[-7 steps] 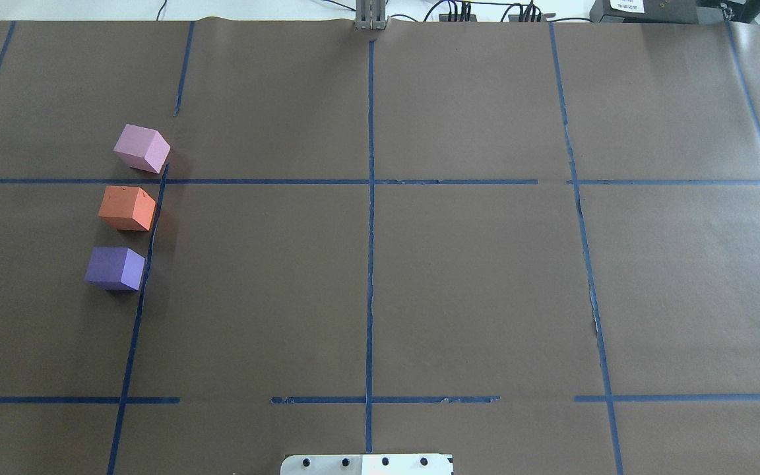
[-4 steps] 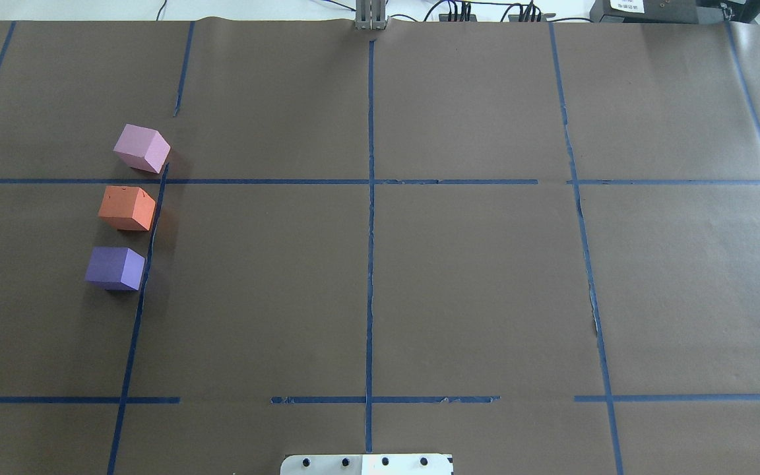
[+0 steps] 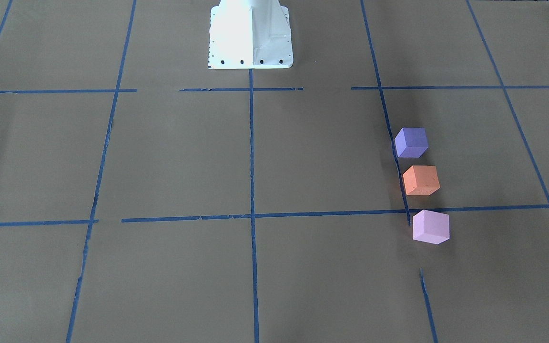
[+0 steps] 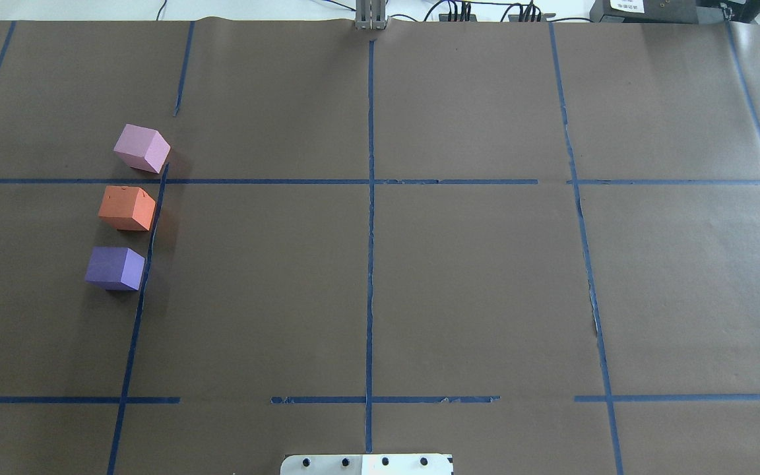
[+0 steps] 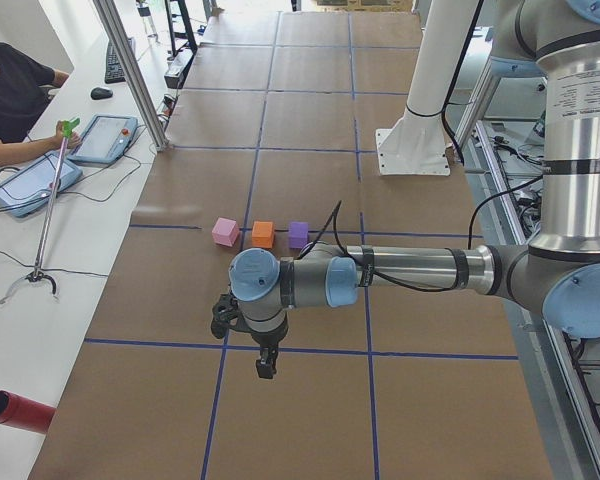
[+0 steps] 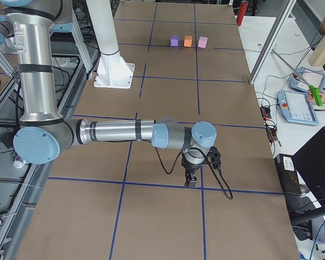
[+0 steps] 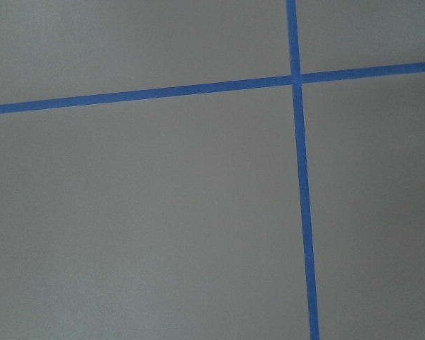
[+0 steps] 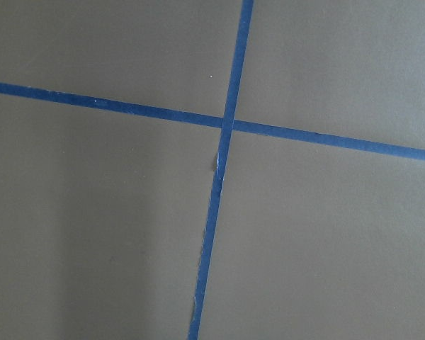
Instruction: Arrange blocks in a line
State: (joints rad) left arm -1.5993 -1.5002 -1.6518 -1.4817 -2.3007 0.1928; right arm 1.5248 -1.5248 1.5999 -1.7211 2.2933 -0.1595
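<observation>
Blocks (image 4: 127, 208) stand well apart from both hands. The left hand (image 5: 266, 365) hangs fingers-down over the brown counter (image 4: 472, 284), far out to the left of the white base (image 4: 367, 464). The right hand (image 6: 191, 180) hangs likewise far to the base's right. Whether either is spread or pressed together cannot be told. Forward and left of the base, the blue-violet block (image 4: 115, 268), orange block (image 3: 421, 180) and pink block (image 4: 142, 148) line a blue tape line (image 4: 144, 277), blue-violet nearest the base, with gaps between them. None has shifted since the earlier overhead frames.
</observation>
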